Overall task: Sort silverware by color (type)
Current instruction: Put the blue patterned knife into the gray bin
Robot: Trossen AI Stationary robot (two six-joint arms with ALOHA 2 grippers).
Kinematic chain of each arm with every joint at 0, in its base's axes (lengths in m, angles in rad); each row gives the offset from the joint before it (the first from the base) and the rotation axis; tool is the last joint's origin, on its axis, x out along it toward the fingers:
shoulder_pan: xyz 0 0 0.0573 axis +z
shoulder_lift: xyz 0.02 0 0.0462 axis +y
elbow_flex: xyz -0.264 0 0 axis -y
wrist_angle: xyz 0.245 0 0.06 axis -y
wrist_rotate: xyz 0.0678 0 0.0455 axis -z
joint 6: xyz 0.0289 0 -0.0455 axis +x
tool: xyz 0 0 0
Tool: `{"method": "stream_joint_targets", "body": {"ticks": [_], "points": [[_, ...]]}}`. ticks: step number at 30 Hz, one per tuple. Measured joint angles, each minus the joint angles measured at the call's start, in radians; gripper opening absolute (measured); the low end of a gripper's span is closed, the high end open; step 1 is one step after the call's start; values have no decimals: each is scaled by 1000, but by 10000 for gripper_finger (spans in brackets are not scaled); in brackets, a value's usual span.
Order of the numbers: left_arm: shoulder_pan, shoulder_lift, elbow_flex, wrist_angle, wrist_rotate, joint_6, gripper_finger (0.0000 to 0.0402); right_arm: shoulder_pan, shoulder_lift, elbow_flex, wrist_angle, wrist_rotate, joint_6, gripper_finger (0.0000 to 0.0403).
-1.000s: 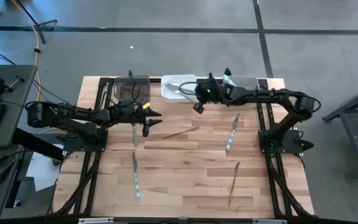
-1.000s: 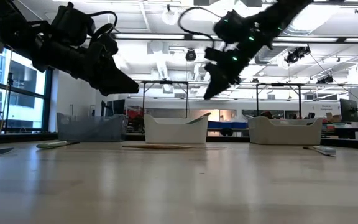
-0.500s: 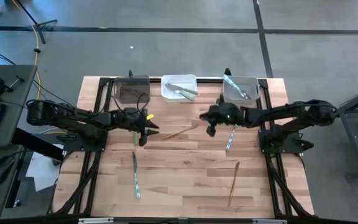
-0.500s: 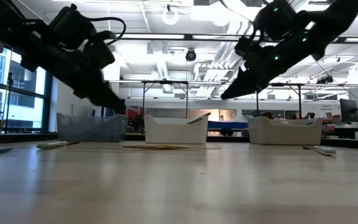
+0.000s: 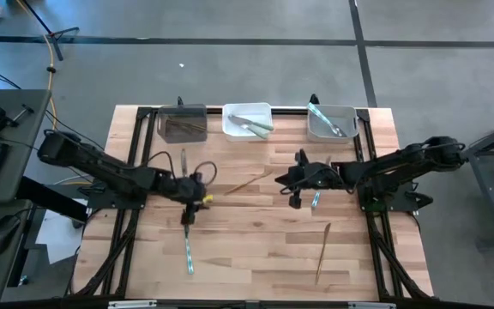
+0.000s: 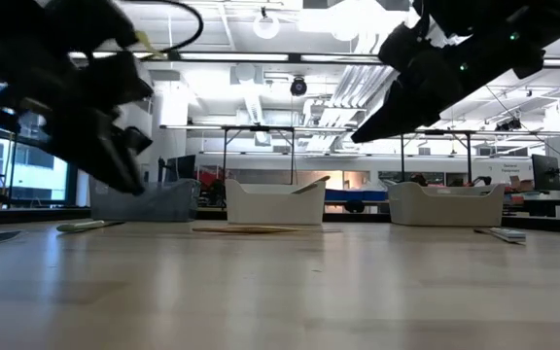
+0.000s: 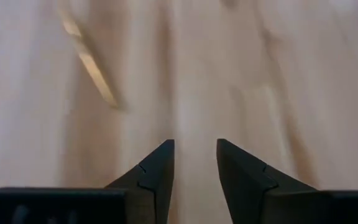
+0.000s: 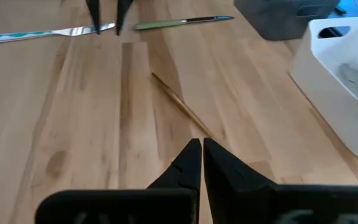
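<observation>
The left end effector is low over the counter, and its two fingers stand a little apart with nothing between them. Just beside its tips lies a light blue piece of silverware, reaching away from it toward the near edge of the counter. A pale green piece also lies close to this end effector. In the left wrist view a blurred brown piece lies ahead of the fingers and to one side, not touching them.

The right end effector hovers above the counter with its fingers pressed together and empty. A brown piece lies on the wood near it, on the side toward the left arm; the right wrist view shows it just ahead of the closed tips. A second light blue piece lies just beside this end effector on its other side, and a second brown piece lies farther away, toward the near edge.

Beyond both end effectors three bins stand in a row. The dark bin holds brown pieces, the white bin pale green ones, the grey bin light blue ones.

The counter is pale wooden planks. Behind it is a big hall with ceiling lights and windows.
</observation>
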Motion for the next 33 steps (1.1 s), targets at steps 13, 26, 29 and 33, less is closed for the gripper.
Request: {"method": "stream_joint_targets", "body": {"ticks": [13,26,29,33], "points": [[-360,91,264,-356,32,-81,140,14,0,0,0,3,0,0],[-526,329,354,-362,29,-22,153,14,0,0,-17,3,0,0],[-534,356,368,-372,3,22,153,14,0,0,-17,2,0,0],[-536,377,372,-380,1,58,153,14,0,0,-18,2,0,0]]}}
